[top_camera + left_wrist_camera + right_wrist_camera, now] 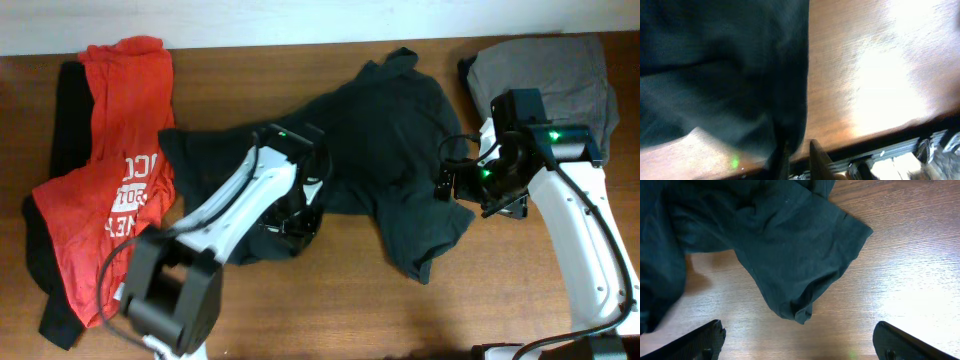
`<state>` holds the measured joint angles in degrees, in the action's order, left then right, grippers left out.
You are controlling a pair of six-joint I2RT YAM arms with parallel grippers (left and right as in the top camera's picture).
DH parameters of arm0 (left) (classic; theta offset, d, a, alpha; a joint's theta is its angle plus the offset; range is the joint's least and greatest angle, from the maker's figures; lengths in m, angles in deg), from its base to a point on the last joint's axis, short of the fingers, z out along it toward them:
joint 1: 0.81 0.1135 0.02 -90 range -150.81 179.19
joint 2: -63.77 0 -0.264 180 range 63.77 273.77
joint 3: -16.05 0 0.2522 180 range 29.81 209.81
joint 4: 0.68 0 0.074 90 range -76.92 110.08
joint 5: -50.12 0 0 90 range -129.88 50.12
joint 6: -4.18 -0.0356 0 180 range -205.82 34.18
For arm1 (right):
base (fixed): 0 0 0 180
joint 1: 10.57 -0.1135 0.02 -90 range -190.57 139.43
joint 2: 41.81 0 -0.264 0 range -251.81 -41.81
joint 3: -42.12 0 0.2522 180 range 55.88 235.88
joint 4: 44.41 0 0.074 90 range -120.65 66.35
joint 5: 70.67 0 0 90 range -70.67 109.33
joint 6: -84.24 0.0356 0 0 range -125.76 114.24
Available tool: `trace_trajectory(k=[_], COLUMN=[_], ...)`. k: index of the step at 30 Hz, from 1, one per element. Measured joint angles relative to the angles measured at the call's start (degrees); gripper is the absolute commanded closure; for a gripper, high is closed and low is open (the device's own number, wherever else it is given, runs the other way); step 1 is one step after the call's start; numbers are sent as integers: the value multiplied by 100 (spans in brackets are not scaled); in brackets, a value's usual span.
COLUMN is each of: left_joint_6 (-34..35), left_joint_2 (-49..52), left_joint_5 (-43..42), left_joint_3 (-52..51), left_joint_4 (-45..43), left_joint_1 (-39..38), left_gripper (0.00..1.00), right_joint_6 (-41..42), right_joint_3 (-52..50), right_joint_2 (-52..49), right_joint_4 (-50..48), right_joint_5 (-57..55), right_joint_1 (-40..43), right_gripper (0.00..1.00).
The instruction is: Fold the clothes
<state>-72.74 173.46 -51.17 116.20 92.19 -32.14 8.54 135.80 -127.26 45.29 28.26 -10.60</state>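
Note:
The dark T-shirt (385, 130) lies crumpled across the middle of the table, with no lettering showing. My left gripper (293, 226) is at its front hem. In the left wrist view the dark cloth (725, 75) fills the left side, and its edge runs down between the nearly closed fingers (800, 162). My right gripper (470, 187) is open and empty over bare wood at the shirt's right edge. In the right wrist view a sleeve (795, 255) lies just ahead of the spread fingers (799, 342). The red T-shirt with white print (110, 170) lies at the left.
A grey garment (550, 70) lies at the back right corner, behind the right arm. A black garment (68, 110) lies under the red T-shirt at the left. The table's front edge (880, 137) shows close to the left gripper.

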Motion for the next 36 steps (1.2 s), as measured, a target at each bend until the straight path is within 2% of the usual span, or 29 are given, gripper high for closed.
trace_trajectory(k=[1,3,9,16,36], left_joint_6=[81,173,326,348,341], left_joint_2=[-201,-446,-586,-476,39], left_joint_5=[122,319,885,1165,1744], left_joint_3=[0,2,-50,-415,-761], left_joint_4=[-57,-109,-610,-1172,-1298], left_joint_1=[0,0,0,33,39], left_gripper=[55,52,51,52,52], right_joint_6=[-2,-2,-2,-17,-22], right_joint_3=[0,0,0,0,0], right_joint_2=[0,0,0,0,0], right_joint_4=[0,2,0,7,7], right_joint_5=[0,0,0,0,0], right_joint_1=[0,0,0,0,0], right_gripper=[1,1,1,1,1])
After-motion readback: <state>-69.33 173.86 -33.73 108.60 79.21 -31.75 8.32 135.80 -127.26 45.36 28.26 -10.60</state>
